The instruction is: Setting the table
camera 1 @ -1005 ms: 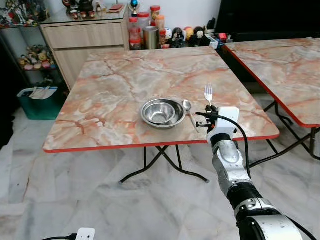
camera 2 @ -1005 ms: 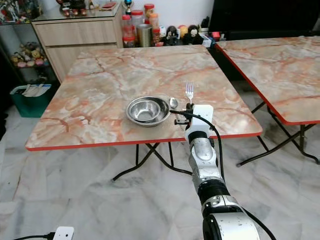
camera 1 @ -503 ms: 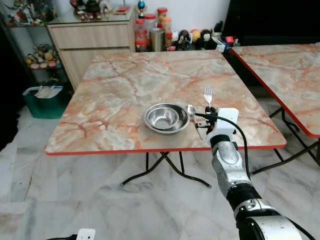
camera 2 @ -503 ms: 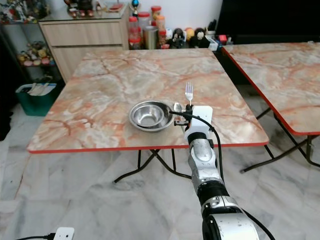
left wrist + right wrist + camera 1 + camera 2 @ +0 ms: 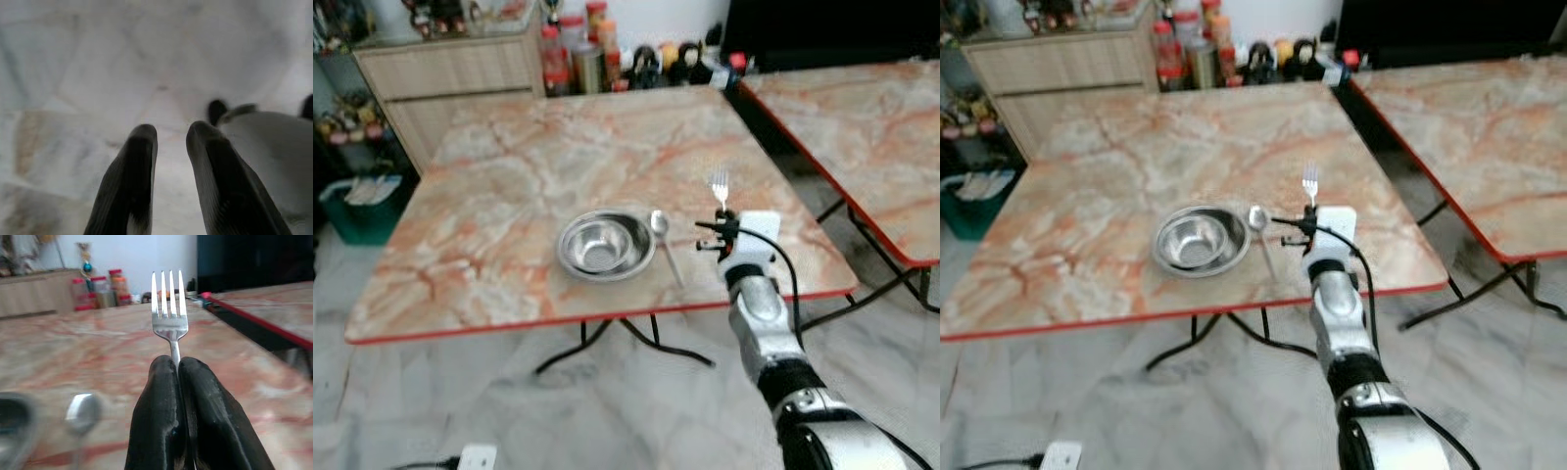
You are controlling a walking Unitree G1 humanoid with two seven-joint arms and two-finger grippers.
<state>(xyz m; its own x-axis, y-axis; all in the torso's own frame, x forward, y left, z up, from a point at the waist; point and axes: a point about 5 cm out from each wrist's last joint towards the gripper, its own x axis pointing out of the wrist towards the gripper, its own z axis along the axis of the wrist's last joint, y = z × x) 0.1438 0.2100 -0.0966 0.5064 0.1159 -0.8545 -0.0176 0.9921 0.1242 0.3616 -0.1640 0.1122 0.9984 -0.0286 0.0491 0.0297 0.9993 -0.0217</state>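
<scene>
L gripper [image 5: 168, 137]: two black fingers [image 5: 132, 186] approx. parallel, small gap between tips, nothing held. Pale marble floor [image 5: 78, 73] beyond, blurred, w/ faint tile joints. Beside one finger: a rounded pale-grey object [image 5: 274, 156] w/ dark parts at its edge; too blurred to ID.

Marble-patterned folding table [image 5: 509, 186], red-edged, centre frame; second table [image 5: 862, 117] upper right; wooden cabinet [image 5: 450, 88] upper left; pale marble floor [image 5: 509, 411].
</scene>
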